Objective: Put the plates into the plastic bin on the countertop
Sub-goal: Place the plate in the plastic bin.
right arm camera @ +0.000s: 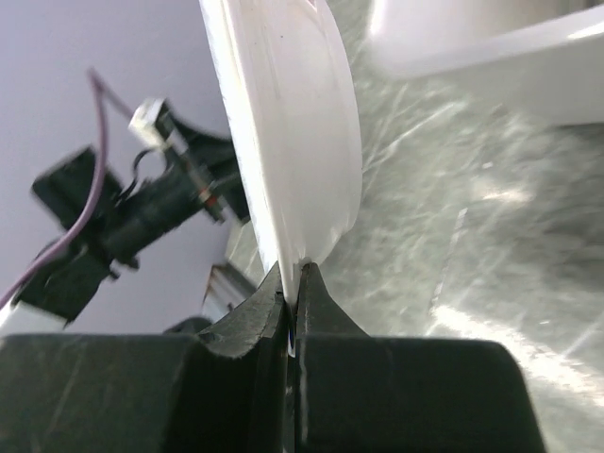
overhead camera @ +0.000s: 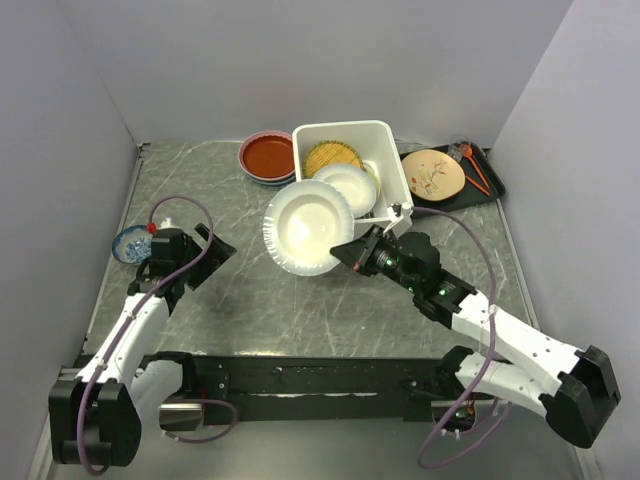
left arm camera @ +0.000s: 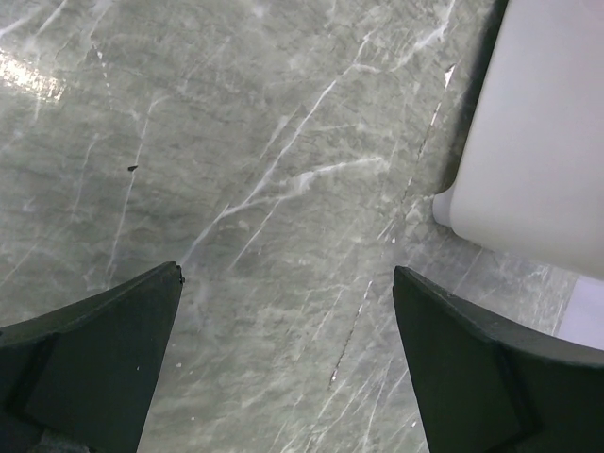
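My right gripper (overhead camera: pixel 352 252) is shut on the rim of a large white plate (overhead camera: pixel 307 227), held tilted above the countertop (overhead camera: pixel 300 310) just in front of the plastic bin (overhead camera: pixel 387 135). In the right wrist view the plate (right arm camera: pixel 293 132) stands edge-on, pinched between my jaws (right arm camera: pixel 293 283). Inside the bin lie a yellow lattice plate (overhead camera: pixel 332 157) and a smaller white plate (overhead camera: pixel 348 187). A red plate (overhead camera: pixel 268 155) rests left of the bin. A cream plate with a branch (overhead camera: pixel 432 173) lies on a black tray. My left gripper (overhead camera: pixel 205 250) hangs open over bare countertop (left arm camera: pixel 283 189).
A small blue patterned bowl (overhead camera: pixel 130 243) sits by the left wall, beside my left arm. The black tray (overhead camera: pixel 487 186) at the back right also carries orange utensils (overhead camera: pixel 472 165). White walls close in the counter on three sides. The bin's white corner (left arm camera: pixel 528 151) shows in the left wrist view.
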`<act>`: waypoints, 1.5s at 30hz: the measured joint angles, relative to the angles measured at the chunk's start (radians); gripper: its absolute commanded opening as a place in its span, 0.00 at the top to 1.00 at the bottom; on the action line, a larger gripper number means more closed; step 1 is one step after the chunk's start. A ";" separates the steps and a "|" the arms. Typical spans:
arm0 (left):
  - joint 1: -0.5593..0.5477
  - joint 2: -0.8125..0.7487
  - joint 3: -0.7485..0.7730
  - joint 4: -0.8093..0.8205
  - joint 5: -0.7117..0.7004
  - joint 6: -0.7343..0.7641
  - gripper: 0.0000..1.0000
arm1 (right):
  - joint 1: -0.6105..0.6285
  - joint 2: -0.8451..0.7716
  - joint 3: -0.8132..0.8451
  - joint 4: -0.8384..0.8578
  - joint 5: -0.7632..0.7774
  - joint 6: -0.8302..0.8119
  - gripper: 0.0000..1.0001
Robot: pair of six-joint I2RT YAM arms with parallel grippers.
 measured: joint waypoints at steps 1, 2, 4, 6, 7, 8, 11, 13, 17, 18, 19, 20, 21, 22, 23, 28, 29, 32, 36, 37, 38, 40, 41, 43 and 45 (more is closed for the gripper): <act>0.000 -0.001 0.000 0.001 0.003 0.000 0.01 | -0.021 0.006 0.000 -0.002 -0.008 0.000 1.00; 0.000 -0.001 0.000 0.003 0.005 0.000 0.01 | -0.043 0.015 0.000 -0.002 -0.016 0.000 1.00; 0.000 -0.006 -0.004 0.006 0.007 0.000 0.01 | -0.080 0.040 0.005 -0.002 -0.027 -0.001 1.00; 0.000 -0.019 -0.012 0.005 0.006 0.000 0.01 | -0.124 0.090 0.034 -0.013 -0.050 -0.005 1.00; 0.000 -0.024 -0.014 0.001 0.005 0.000 0.01 | -0.138 0.109 0.047 -0.008 -0.067 -0.005 1.00; 0.000 -0.030 -0.015 0.000 0.004 0.000 0.01 | -0.155 0.129 0.065 -0.008 -0.084 -0.009 1.00; 0.000 -0.052 -0.015 -0.006 0.002 0.000 0.01 | -0.191 0.172 0.111 -0.002 -0.117 -0.011 1.00; 0.000 -0.067 -0.015 -0.014 -0.003 0.000 0.01 | -0.220 0.199 0.142 0.011 -0.139 -0.010 1.00; 0.000 -0.076 -0.016 -0.026 -0.012 0.000 0.01 | -0.271 0.260 0.193 0.050 -0.182 -0.005 1.00; 0.000 -0.077 -0.016 -0.029 -0.014 -0.001 0.01 | -0.283 0.274 0.201 0.064 -0.193 -0.003 1.00; 0.000 -0.078 -0.019 -0.029 -0.016 -0.001 0.01 | -0.294 0.285 0.209 0.071 -0.202 0.000 1.00; 0.000 -0.082 -0.023 -0.029 -0.016 -0.001 0.01 | -0.305 0.299 0.218 0.077 -0.212 0.003 1.00; 0.000 -0.084 -0.028 -0.029 -0.016 -0.001 0.01 | -0.318 0.310 0.224 0.084 -0.222 0.006 1.00; 0.000 -0.087 -0.034 -0.029 -0.016 -0.001 0.01 | -0.333 0.323 0.230 0.090 -0.235 0.009 1.00; 0.000 -0.087 -0.039 -0.030 -0.016 -0.001 0.01 | -0.347 0.333 0.232 0.099 -0.245 0.012 1.00; 0.000 -0.075 -0.043 -0.024 -0.020 -0.001 0.01 | -0.397 0.365 0.247 0.112 -0.261 0.020 1.00; 0.000 -0.067 -0.043 -0.022 -0.020 -0.001 0.01 | -0.402 0.366 0.248 0.112 -0.262 0.020 1.00; 0.000 -0.031 -0.043 -0.011 -0.015 -0.001 0.01 | -0.420 0.366 0.259 0.107 -0.262 0.019 1.00; 0.000 0.008 -0.047 0.021 0.000 -0.001 0.01 | -0.442 0.366 0.277 0.105 -0.269 0.015 1.00; 0.000 0.018 -0.047 0.031 0.006 -0.001 0.01 | -0.447 0.366 0.278 0.106 -0.271 0.015 1.00; 0.000 0.026 -0.047 0.036 0.010 -0.001 0.01 | -0.457 0.366 0.279 0.105 -0.277 0.014 1.00; 0.000 0.039 -0.048 0.050 0.018 -0.001 0.01 | -0.477 0.370 0.281 0.105 -0.284 0.011 1.00; 0.000 0.042 -0.048 0.053 0.022 -0.001 0.01 | -0.486 0.375 0.282 0.105 -0.285 0.011 1.00; 0.000 0.043 -0.048 0.055 0.028 -0.001 0.01 | -0.501 0.388 0.285 0.105 -0.288 0.011 1.00; 0.000 0.042 -0.048 0.055 0.029 -0.001 0.01 | -0.516 0.415 0.293 0.106 -0.293 0.012 1.00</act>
